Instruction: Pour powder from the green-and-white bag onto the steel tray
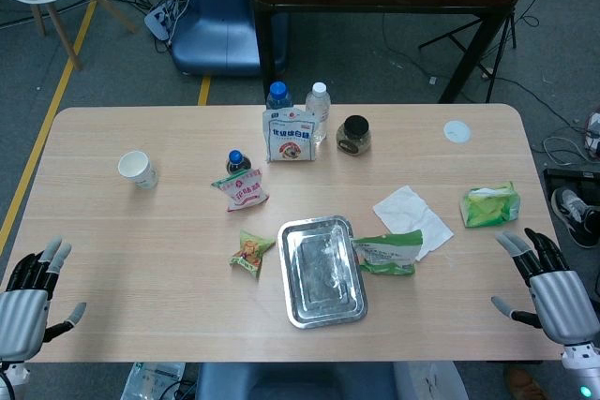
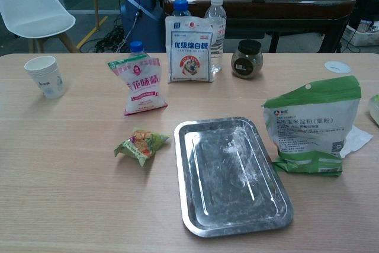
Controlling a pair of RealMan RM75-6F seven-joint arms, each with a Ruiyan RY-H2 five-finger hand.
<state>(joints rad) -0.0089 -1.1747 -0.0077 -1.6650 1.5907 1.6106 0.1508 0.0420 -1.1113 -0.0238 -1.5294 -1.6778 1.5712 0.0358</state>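
Observation:
The green-and-white bag stands upright on the table just right of the steel tray, close to its right rim. The tray's floor carries a thin dusting of white powder. My left hand hovers at the table's near left corner, fingers spread and holding nothing. At the near right edge my right hand is likewise spread and empty, a good distance from the bag. The chest view shows neither hand.
A small green snack packet lies left of the tray. Behind it are a red-and-white bag, a blue-and-white bag, three bottles, a dark jar and a paper cup. A white tissue and green pack lie right.

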